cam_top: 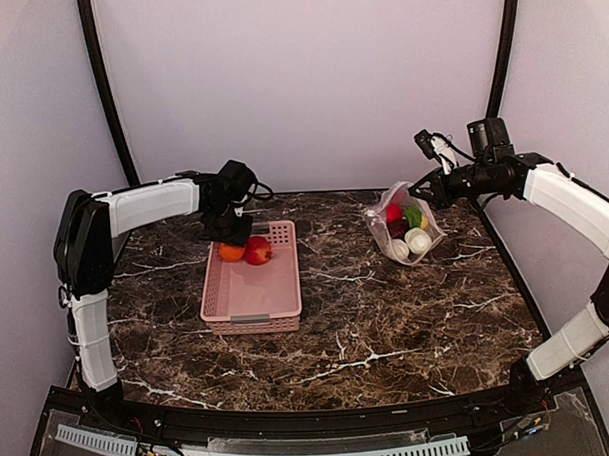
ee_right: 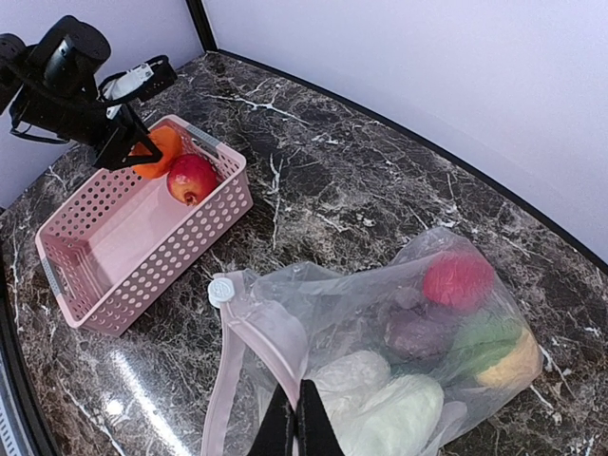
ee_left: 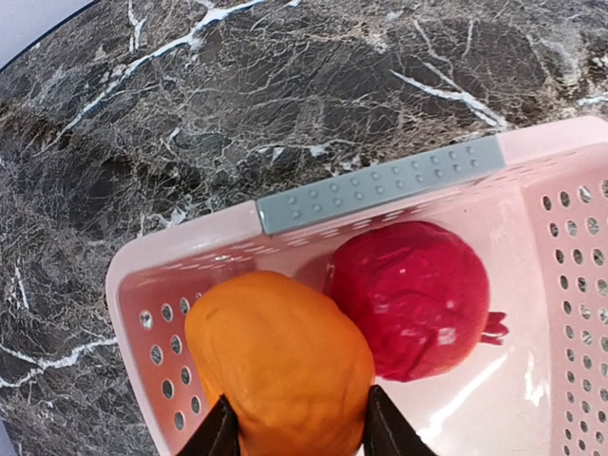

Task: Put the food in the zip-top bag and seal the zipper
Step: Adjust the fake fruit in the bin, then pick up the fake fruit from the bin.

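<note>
Left gripper [ee_left: 299, 429] clamped on orange fruit [ee_left: 275, 351] in pink basket [ee_left: 380, 185]; right gripper [ee_right: 294, 418] pinched shut on zip-top bag [ee_right: 380, 290] edge.

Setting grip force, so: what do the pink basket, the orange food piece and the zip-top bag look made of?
Pink basket: rigid moulded plastic, slightly glossy; punched holes, highlights. Orange piece: matte, faintly dimpled skin, probably plastic or foam. Zip-top bag: thin clear film, crinkled.

Pink slotted basket [cam_top: 272, 289] with grey end grips [ee_left: 380, 183], lying left of centre on the dark, white-veined marble counter [cam_top: 388, 315]; plain pale walls [cam_top: 299, 78] rise behind the counter.
</note>
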